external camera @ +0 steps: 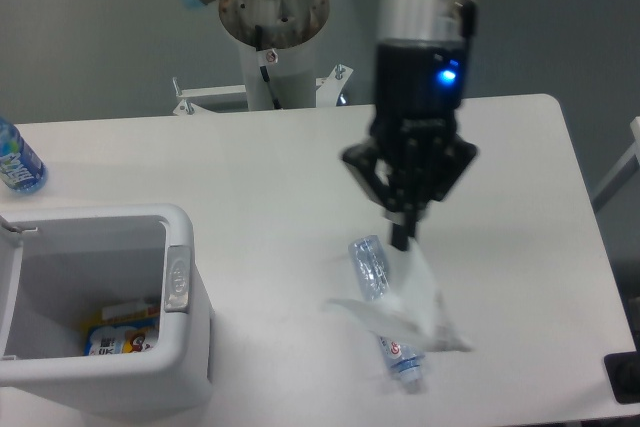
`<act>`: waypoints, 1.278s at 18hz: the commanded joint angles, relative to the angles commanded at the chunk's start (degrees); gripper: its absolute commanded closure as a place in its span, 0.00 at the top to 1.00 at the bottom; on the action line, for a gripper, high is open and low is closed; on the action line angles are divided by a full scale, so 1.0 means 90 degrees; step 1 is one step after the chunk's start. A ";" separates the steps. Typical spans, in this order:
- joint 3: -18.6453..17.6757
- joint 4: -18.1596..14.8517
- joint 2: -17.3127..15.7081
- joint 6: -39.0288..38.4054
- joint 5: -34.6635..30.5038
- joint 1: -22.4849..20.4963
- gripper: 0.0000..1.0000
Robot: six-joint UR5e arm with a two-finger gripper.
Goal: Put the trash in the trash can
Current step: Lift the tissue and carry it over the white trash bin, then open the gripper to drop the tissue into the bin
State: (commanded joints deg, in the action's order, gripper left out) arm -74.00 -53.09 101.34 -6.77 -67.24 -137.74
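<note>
Broadly, the white table (250, 177) fills most of the view, with the arm's grey pedestal (272, 17) standing behind its far edge. Next in size, the arm (425, 57) descends from the top of the frame, a blue light glowing on its dark wrist. At the near left stands the trash can (190, 347), a white bin with a thick rim and a grey oval latch (178, 277) on the side facing the arm; colourful packaging (120, 335) lies on its floor.

The gripper (401, 239) hangs above the table right of centre, pointing down. Its fingers are drawn together on the top corner of the wrapper (415, 297), a thin whitish sheet that hangs from the tips and looks blurred, its lower edge spreading out well above the table surface. Behind and beneath that sheet the crushed bottle (375, 277) lies on the table, its clear body angled toward the near right and its pale cap end with the red-and-white label (400, 352) showing below the sheet. Both pieces are well apart from the bin, to its right.

Smallest, 1 upright blue-labelled bottle (15, 159) stands at the table's far left edge, partly cut off.
</note>
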 joint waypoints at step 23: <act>-0.0997 0.0029 -0.0254 0.0625 -0.0927 0.2199 0.86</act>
State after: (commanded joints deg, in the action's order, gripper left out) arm -82.97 -52.82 99.06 -1.14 -75.58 -117.95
